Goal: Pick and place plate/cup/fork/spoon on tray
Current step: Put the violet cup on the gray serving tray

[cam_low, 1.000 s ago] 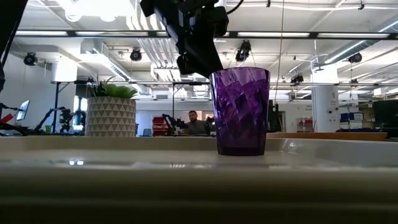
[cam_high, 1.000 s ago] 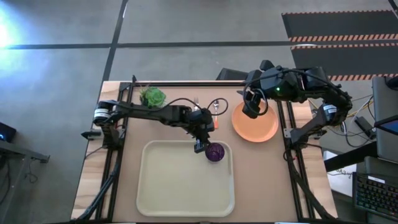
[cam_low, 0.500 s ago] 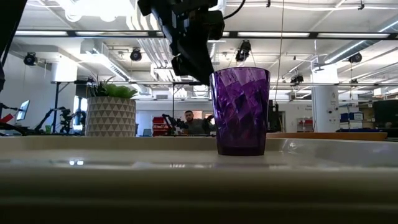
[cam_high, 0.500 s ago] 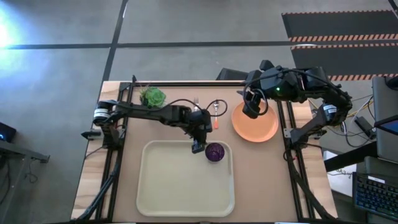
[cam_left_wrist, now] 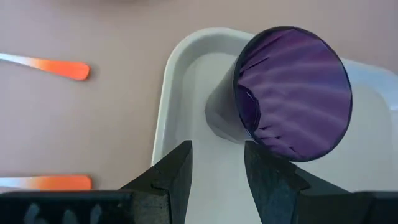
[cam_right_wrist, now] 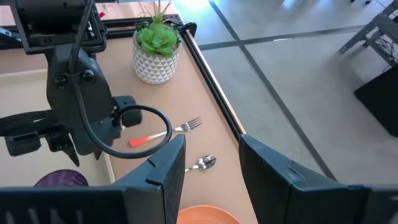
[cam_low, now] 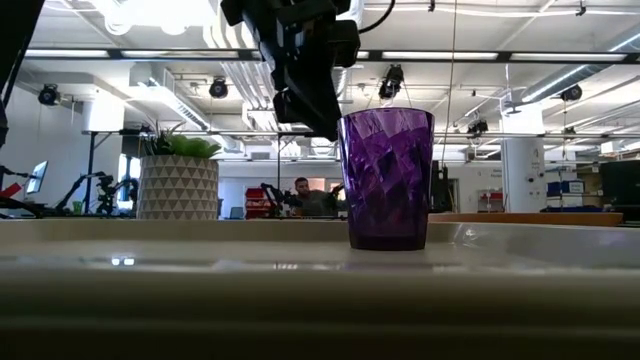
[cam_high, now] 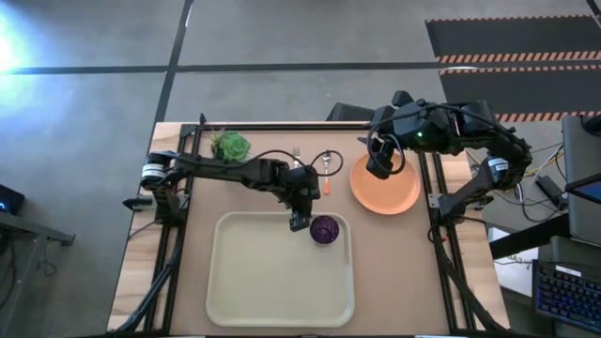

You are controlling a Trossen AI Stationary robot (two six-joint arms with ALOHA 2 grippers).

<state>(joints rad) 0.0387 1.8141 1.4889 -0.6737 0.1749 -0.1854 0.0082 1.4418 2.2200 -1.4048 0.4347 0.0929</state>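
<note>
On the cream tray [cam_high: 280, 274], in its far right corner, the purple cup [cam_high: 325, 230] stands upright, with the left gripper [cam_high: 300, 222] hanging just beside it above the rim, fingers [cam_left_wrist: 176, 171] spread and empty. Beyond the tray's right far corner lies the orange plate [cam_high: 392, 192], the right gripper [cam_high: 378, 167] hovering over its edge, fingers parted. Past the tray's far rim lie the fork [cam_right_wrist: 163, 132] and spoon [cam_right_wrist: 203, 163].
</note>
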